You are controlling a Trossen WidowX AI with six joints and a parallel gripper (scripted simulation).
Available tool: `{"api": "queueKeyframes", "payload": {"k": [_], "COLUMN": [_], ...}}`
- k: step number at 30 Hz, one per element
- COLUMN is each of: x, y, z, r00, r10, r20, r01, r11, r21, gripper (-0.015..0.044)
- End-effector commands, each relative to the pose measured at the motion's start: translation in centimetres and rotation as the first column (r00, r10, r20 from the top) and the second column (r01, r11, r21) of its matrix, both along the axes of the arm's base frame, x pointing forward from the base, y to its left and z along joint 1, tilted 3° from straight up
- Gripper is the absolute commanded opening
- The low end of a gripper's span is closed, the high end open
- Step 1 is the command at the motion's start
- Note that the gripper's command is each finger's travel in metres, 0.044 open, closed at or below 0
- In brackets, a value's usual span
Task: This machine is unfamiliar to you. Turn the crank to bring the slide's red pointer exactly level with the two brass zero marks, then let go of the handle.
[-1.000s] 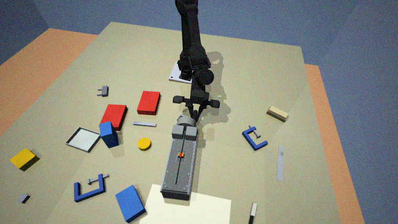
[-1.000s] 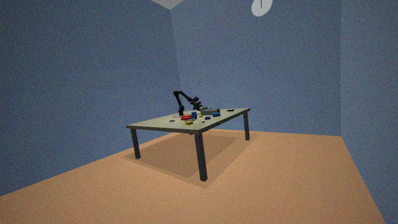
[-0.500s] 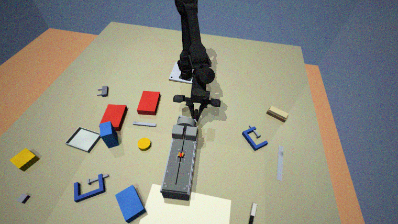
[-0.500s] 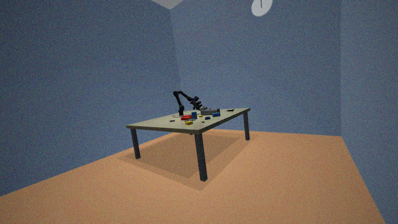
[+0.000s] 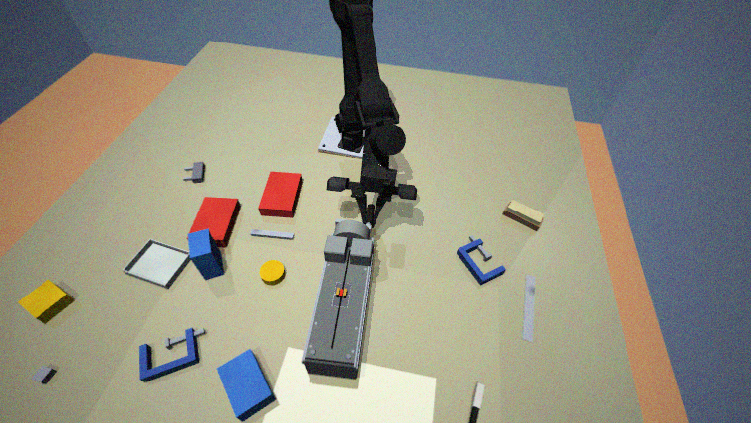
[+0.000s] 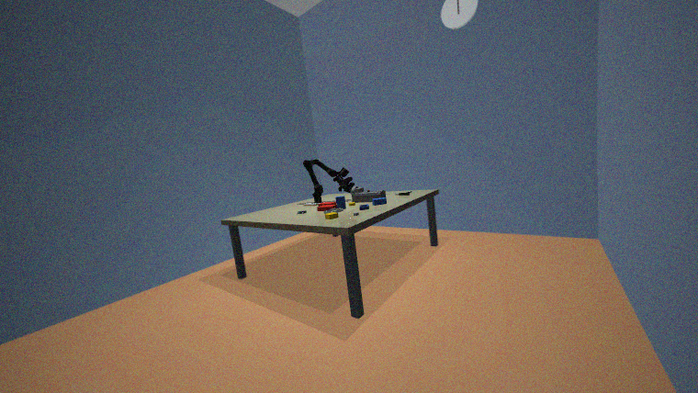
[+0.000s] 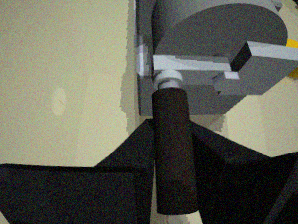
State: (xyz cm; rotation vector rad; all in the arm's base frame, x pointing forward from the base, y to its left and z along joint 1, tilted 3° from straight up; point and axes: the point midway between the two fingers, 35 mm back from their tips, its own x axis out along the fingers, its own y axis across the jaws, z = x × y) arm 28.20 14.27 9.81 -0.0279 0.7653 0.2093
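Black parallel-jaw gripper (image 5: 371,222) (image 7: 164,125): jaws nearly closed, clamped on dark cylindrical crank handle (image 7: 175,150). Handle lies between fingers, long axis running outward from grey machine's (image 5: 339,315) (image 6: 368,196) (image 7: 210,95) crank end. Red pointer (image 5: 341,293) between brass marks (image 5: 345,293); exact level unconfirmed. Fine turn or release likely next.

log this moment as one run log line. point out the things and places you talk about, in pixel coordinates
gripper (image 5: 370,222) (image 7: 164,125): shut on dark crank handle (image 7: 175,150) | red pointer (image 5: 341,293): between brass zero marks, exact level unclear | handle release: not done

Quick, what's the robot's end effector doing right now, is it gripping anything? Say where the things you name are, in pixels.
End effector (image 5: 371,224) (image 7: 164,125): closed on the dark crank handle (image 7: 175,150), one finger on either side of it.
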Motion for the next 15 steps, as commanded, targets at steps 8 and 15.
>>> {"api": "queueKeyframes", "payload": {"k": [8, 15], "x": [-0.04, -0.02], "y": [-0.19, -0.36], "z": [1.09, 1.4], "r00": [1.0, 1.0], "r10": [0.0, 0.0], "r20": [0.012, 0.012], "r01": [0.0, 0.0], "r11": [1.0, 1.0], "r21": [0.009, 0.009], "gripper": [0.0, 0.0]}}
